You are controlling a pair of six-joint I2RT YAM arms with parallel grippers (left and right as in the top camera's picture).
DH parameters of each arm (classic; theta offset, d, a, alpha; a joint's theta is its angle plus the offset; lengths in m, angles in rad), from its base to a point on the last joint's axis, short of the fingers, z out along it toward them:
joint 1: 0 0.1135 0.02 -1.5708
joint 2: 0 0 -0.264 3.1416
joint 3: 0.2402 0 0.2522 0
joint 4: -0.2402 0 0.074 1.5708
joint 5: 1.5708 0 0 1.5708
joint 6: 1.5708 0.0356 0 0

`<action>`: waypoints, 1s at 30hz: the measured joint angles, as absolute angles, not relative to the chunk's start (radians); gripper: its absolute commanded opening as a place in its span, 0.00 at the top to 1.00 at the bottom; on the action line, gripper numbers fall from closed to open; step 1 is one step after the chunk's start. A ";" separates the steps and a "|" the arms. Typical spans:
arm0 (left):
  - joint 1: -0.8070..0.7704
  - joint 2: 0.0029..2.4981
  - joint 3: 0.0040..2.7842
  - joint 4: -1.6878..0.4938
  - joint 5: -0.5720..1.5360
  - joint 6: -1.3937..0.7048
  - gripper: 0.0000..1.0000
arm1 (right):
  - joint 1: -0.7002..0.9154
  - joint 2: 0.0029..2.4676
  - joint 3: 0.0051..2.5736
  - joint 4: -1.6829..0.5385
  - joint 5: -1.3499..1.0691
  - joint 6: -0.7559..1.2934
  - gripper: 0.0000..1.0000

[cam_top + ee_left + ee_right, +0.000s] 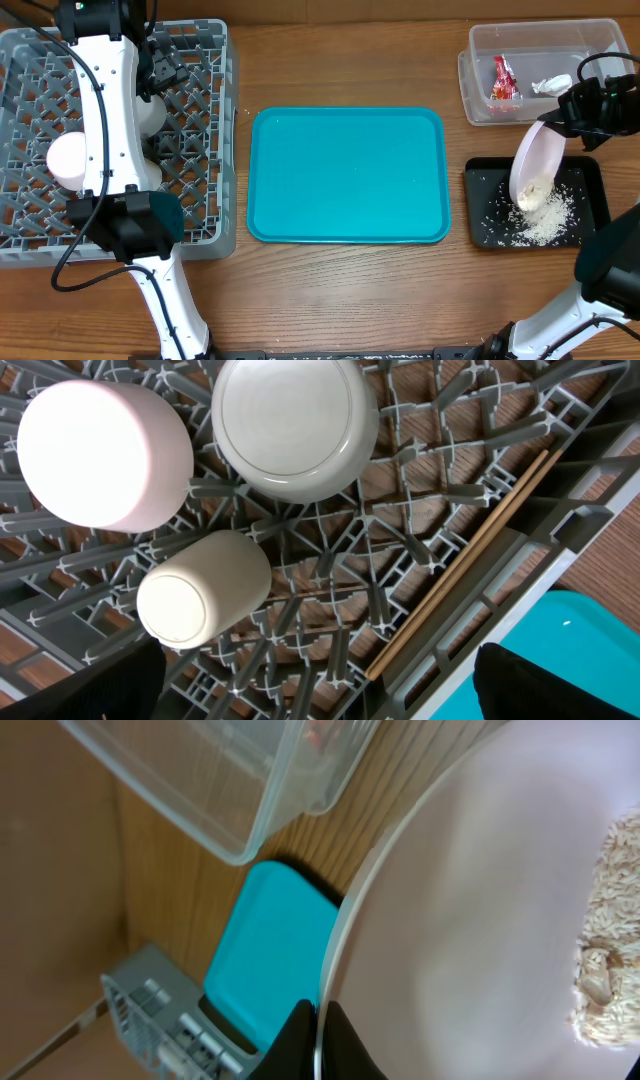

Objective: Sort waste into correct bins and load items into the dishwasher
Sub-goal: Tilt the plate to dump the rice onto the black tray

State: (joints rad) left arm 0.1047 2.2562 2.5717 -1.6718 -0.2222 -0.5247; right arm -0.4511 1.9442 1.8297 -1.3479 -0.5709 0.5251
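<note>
Bright, even light; the pale bowl (100,455) glares white, and the right wrist view seems blurred.

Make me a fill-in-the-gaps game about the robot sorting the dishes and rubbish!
1. The right pincer tips the plate so rice lands on a tray whose colour is ____.
2. The wrapper in the clear tub is coloured ____.
3. The rack holds a cup, chopsticks and ____ bowls.
Missing words: black; red; two.
</note>
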 measured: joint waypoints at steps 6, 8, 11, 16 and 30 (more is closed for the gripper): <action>0.105 2.256 2.572 -1.672 -0.222 -0.525 0.00 | -0.480 1.944 1.830 -1.390 -0.655 0.503 0.96; 0.105 2.256 2.572 -1.672 -0.222 -0.525 0.00 | -0.488 1.944 1.830 -1.402 -0.670 0.493 0.96; 0.105 2.256 2.572 -1.672 -0.222 -0.525 0.00 | -0.498 1.944 1.830 -1.419 -0.685 0.479 0.96; 0.105 2.256 2.572 -1.672 -0.223 -0.525 0.00 | -0.523 1.944 1.830 -1.419 -0.733 0.424 0.96; 0.105 2.256 2.572 -1.672 -0.223 -0.525 0.00 | -0.556 1.944 1.830 -1.484 -0.859 0.274 0.96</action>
